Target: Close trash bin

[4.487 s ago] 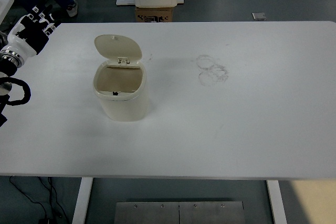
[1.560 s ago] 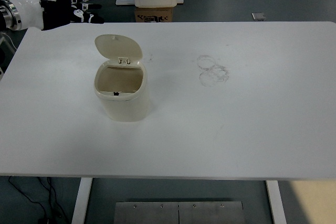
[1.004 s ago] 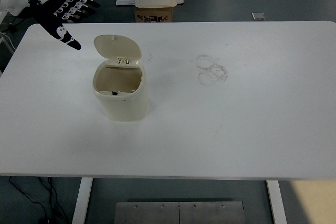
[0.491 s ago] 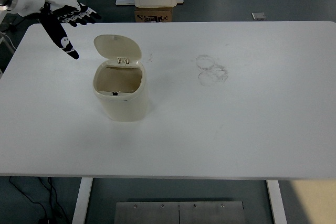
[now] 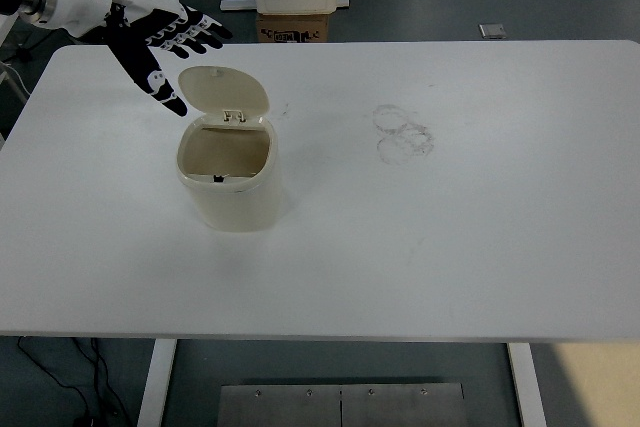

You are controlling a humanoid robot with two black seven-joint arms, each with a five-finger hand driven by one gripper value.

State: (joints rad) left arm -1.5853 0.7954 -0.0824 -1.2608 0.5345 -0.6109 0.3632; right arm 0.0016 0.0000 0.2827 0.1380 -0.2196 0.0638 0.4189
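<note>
Since half a second ago the left hand [image 5: 158, 35] has swung in from the far left corner toward the bin [image 5: 230, 175], and its thumb now reaches down close beside the left edge of the raised lid [image 5: 225, 90]. Fingers are spread flat and hold nothing. No right hand shows anywhere in the view.

That cream bin stands on the left half of the white tabletop [image 5: 450, 247], its mouth open and its hinged lid tipped up and back at the far side. Nothing about the bin itself has shifted.

By my reading, this is the approach step: the hand is coming in but does not look to be touching the lid yet. Next, the palm needs to get behind and above the lid's top edge, then press forward and down toward the robot so the lid swings over the opening and seats. Pushing too low or sideways could slide or tip the light bin instead.
</note>
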